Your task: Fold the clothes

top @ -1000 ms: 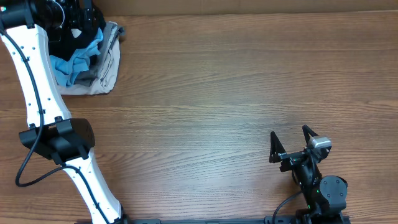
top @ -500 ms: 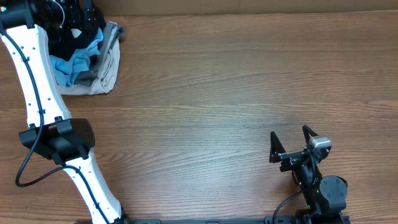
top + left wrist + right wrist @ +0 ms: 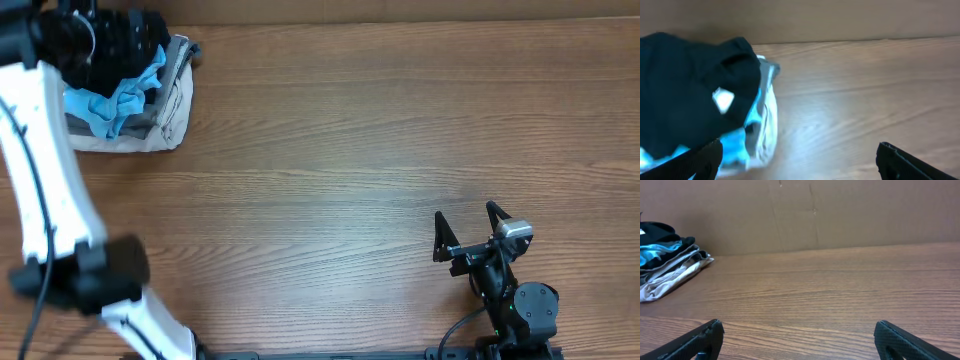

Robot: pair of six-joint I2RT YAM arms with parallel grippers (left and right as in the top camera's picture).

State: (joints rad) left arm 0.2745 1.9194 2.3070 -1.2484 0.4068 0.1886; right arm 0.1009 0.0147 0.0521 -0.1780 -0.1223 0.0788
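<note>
Clothes [image 3: 685, 90]: large, soft, plain black fabric garment, heaped on top of a pile at the far 10 o'clock corner of the brown wood-grain counter [image 3: 350, 150].

Left claw [image 3: 797, 159] spread wide, dark fingers [image 3: 705, 157] poking in at the bottom edge of the wrist view, nothing held between them, only the pile and bare wood showing beyond. Black garment up at 10 o'clock from that claw, rumpled, with a small white tag [image 3: 722, 99] showing on its near side. The 9 o'clock fingertip only hangs in front of the pile, not touching it. Just below the black cloth, a crumpled light blue shirt [image 3: 115, 95]; under that, a folded grey garment [image 3: 178, 55] and a folded beige garment [image 3: 170, 118], lowest of all and spreading toward the 3 o'clock side of the pile. Seen from overhead, left claw lost in a dark blur over the pile; white left arm [image 3: 45, 150] smeared along the 9 o'clock edge of the counter.

Right claw [image 3: 468, 228] likewise spread wide, holding nothing, low over the counter at 5 o'clock, fingers aimed toward 12 o'clock. Well apart from the pile, with open wood in between. In the right wrist view, pile far off at 10 o'clock, black layer on top, blue beneath, pale folds at the base. Brown cardboard wall [image 3: 815, 215] upright along the 12 o'clock edge of the counter.
</note>
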